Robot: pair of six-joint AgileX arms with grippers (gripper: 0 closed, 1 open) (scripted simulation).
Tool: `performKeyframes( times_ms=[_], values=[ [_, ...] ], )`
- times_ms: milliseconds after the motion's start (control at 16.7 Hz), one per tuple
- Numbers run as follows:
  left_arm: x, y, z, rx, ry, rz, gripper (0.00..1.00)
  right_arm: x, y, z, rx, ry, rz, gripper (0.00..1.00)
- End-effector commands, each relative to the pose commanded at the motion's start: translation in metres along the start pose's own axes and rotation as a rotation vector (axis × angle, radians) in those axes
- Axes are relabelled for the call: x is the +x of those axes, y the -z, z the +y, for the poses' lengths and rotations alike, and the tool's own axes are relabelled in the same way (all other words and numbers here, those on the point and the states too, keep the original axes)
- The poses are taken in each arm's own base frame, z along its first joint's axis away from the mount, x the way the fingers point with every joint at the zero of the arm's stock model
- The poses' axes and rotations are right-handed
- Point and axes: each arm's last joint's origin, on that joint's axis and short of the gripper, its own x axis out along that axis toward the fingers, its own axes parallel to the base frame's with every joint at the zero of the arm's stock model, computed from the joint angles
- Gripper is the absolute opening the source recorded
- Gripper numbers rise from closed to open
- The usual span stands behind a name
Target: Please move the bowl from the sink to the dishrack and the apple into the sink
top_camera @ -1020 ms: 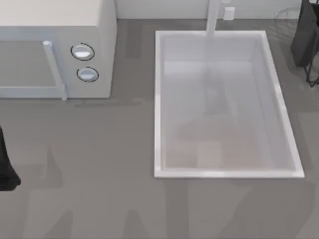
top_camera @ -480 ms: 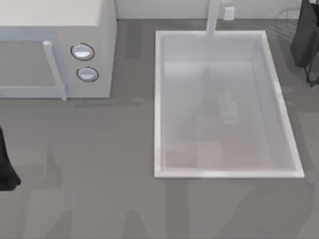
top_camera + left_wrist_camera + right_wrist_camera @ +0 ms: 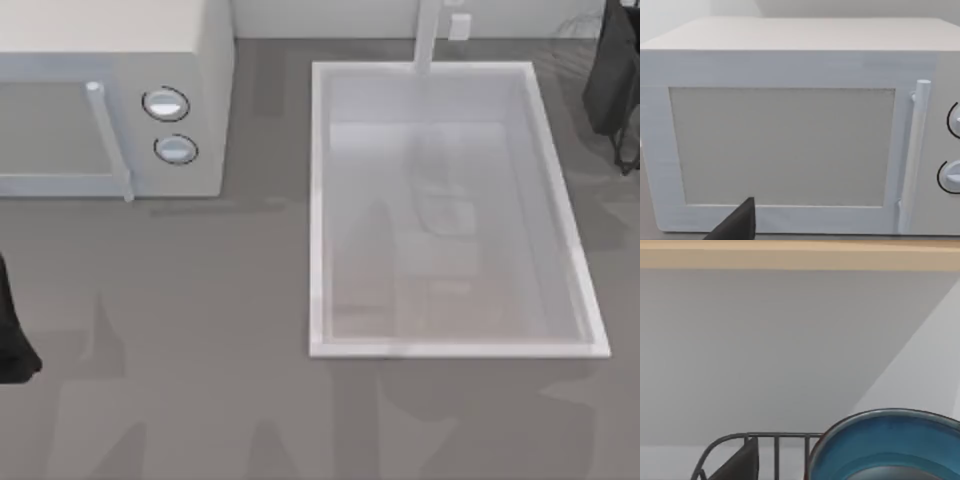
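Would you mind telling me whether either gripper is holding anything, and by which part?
It cannot be told. In the right wrist view the bowl sits close by the dishrack, but no grasp is visible.

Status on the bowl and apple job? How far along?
Bowl half looks close to done: the sink holds no bowl in the top view, and the right wrist view has the blue bowl right beside the dishrack wires; seated or still held, can't tell. Left arm parked at the table's left edge, facing the microwave. Apple into the sink remains.
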Motion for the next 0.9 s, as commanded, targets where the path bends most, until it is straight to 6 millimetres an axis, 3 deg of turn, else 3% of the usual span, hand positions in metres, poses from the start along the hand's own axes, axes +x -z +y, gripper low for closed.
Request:
performKeyframes(
  times_ms=[240, 420, 660, 900],
  values=[
    [0.0, 0.0, 0.0, 0.0, 0.0, 0.0, 1.0, -0.054, -0.028, 0.028, -0.006, -0.001, -0.013, 1.0],
    [0.0, 0.0, 0.0, 0.0, 0.0, 0.0, 1.0, -0.107, -0.035, 0.048, -0.006, 0.007, -0.017, 1.0],
    [0.0, 0.0, 0.0, 0.0, 0.0, 0.0, 1.0, -0.175, -0.017, 0.069, -0.003, 0.016, -0.012, 1.0],
    [0.0, 0.0, 0.0, 0.0, 0.0, 0.0, 1.0, -0.222, 0.022, 0.081, 0.002, 0.016, -0.004, 1.0]
  ],
)
